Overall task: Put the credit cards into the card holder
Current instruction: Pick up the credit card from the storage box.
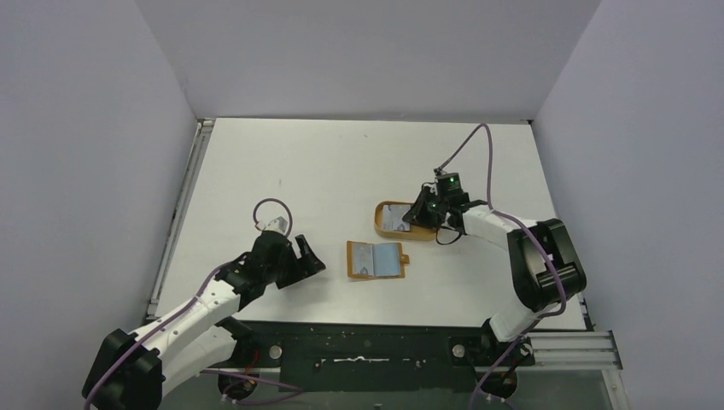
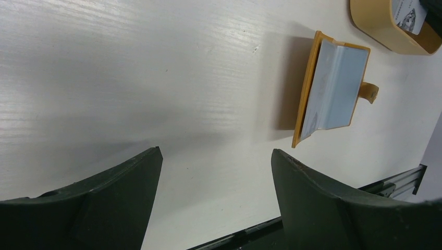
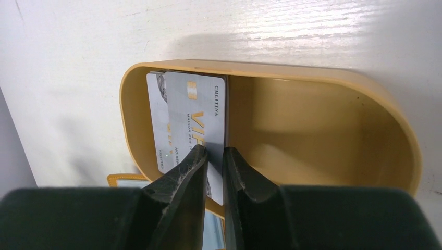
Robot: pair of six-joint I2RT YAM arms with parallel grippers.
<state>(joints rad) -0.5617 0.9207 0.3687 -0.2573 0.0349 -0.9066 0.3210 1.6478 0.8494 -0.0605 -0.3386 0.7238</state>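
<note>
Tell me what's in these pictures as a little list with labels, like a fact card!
left gripper: open, over the table, holding nothing
right gripper: in the orange tray, pinching the edge of the credit cards
credit cards: two grey ones, overlapping at one end of the tray
card holder: open on the table, apart from the tray

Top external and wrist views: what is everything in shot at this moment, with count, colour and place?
table: one, white, under everything
walls: three, pale grey, around the table
tray: one, orange, oval, right of centre
cards: at least two, silvery grey, standing against one end of the tray
card holder: one, tan-orange with pale blue inside, lying open on the table nearer the arms than the tray
left tool: one, black, open, above bare table left of the card holder
right tool: one, black, tips close either side of the front card; grip unclear
</note>
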